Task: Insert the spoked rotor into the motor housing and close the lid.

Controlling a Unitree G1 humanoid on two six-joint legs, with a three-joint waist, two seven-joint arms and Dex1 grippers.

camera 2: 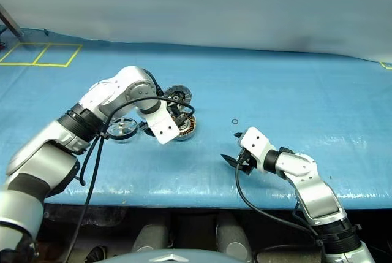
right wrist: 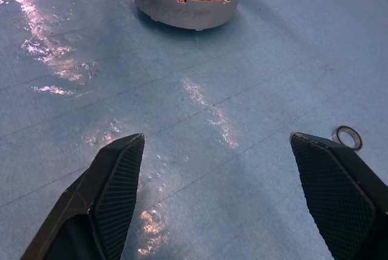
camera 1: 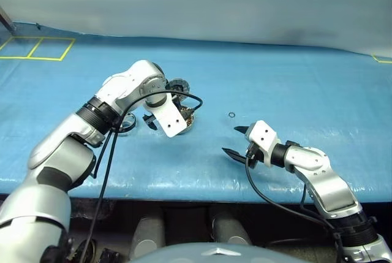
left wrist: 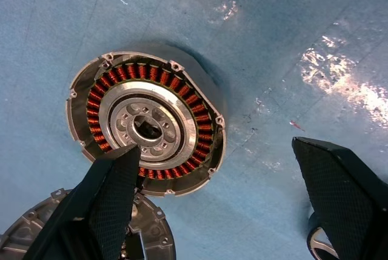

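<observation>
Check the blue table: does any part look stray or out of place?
Yes: a tiny ring lies alone on the mat, apart from the motor housing, whose copper windings are exposed; nothing looks spilled or broken.

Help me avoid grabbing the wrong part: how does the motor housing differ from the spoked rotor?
The motor housing is the larger puck with an orange winding ring around a silver hub; the spoked rotor is smaller, with a dark rim and open spokes. The housing lies under the left gripper; the rotor lies apart, to its left. Both are round and lie on the blue table.
</observation>
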